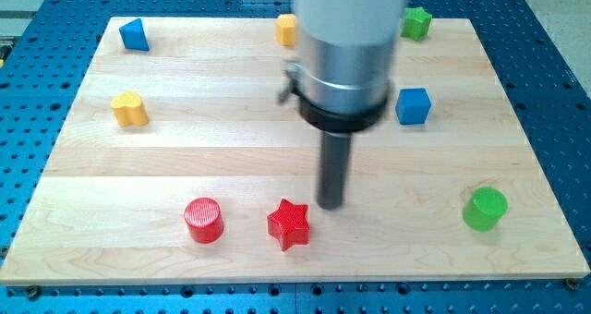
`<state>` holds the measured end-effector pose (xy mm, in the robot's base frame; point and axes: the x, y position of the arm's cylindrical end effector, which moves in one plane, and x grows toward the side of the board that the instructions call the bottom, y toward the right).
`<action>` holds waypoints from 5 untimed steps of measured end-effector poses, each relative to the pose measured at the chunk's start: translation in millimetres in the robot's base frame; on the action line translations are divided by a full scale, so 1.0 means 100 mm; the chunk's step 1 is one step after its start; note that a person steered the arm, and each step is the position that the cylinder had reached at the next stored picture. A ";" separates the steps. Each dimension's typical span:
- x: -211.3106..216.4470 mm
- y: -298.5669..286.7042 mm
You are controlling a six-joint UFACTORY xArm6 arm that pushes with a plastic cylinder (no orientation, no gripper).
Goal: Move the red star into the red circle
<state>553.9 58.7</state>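
The red star point(288, 224) lies on the wooden board point(120, 175) near the view's bottom, at the middle. The red circle point(203, 220), a short red cylinder, stands to the star's left with a gap of about one block width between them. My tip point(331, 206) rests on the board just to the right of the star and slightly above it, close to it but apart. The rod rises into the arm's grey body, which hides part of the board's top middle.
A blue triangle block point(135, 35) sits at top left, a yellow heart-like block point(130, 109) at left, a yellow block point(286, 29) at top middle partly hidden by the arm, a green star point(417, 21) at top right, a blue cube point(413, 106) at right, a green cylinder point(485, 209) at lower right.
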 end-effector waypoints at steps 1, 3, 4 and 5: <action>0.28 -0.09; 0.27 -0.87; 0.27 -1.12; 0.28 -1.27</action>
